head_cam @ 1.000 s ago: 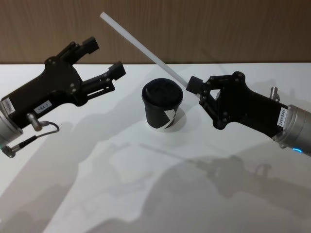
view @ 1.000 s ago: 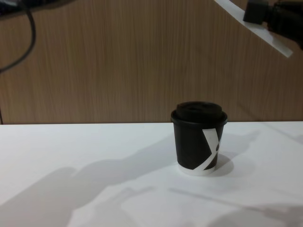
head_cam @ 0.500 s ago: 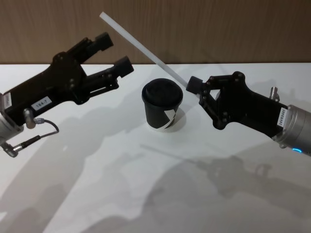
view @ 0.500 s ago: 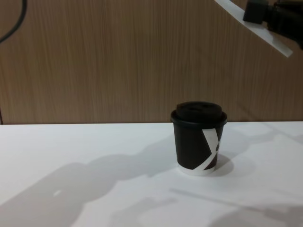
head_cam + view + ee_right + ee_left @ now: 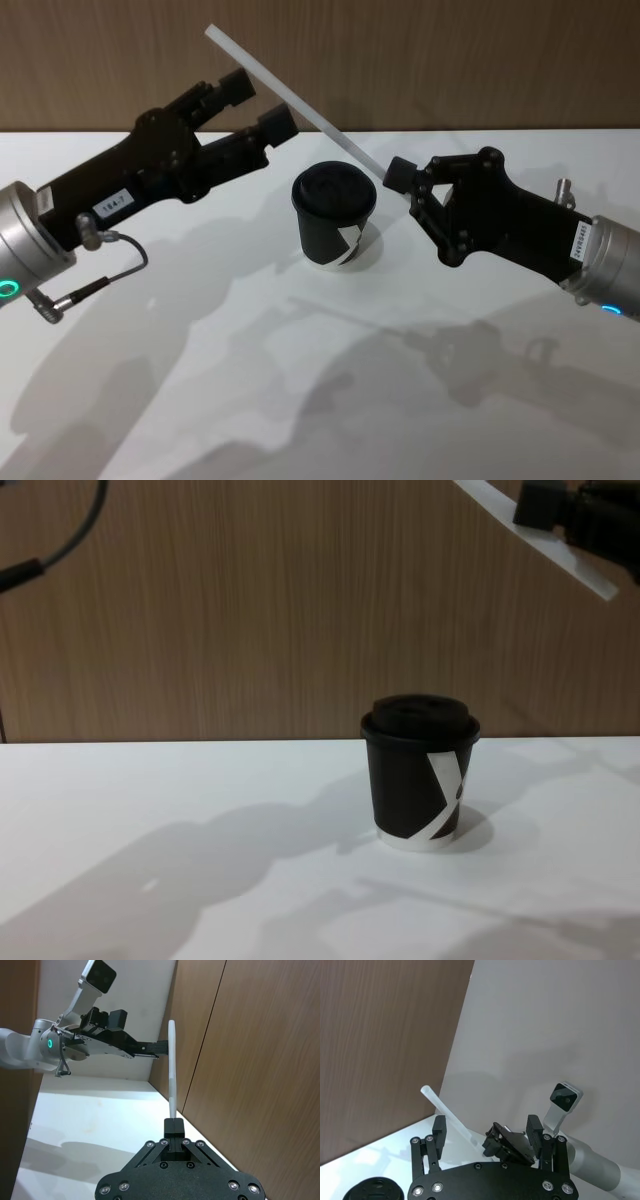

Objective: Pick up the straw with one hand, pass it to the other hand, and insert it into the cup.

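Setting is reading as a robotics test lab: a plain white table (image 5: 300, 400) is standing against a brown wood-panelled wall (image 5: 450, 60).

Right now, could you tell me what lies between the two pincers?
In the head view the straw spans that gap, slanting from the right pincer, shut on it, up past the open left pincer; the cup stands on the table below.

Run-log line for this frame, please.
phase: handover approach | right tool: shut on straw near lower end, raised, tilted | left tool: open, at straw's upper part | cup: upright, lidded, straw not inserted
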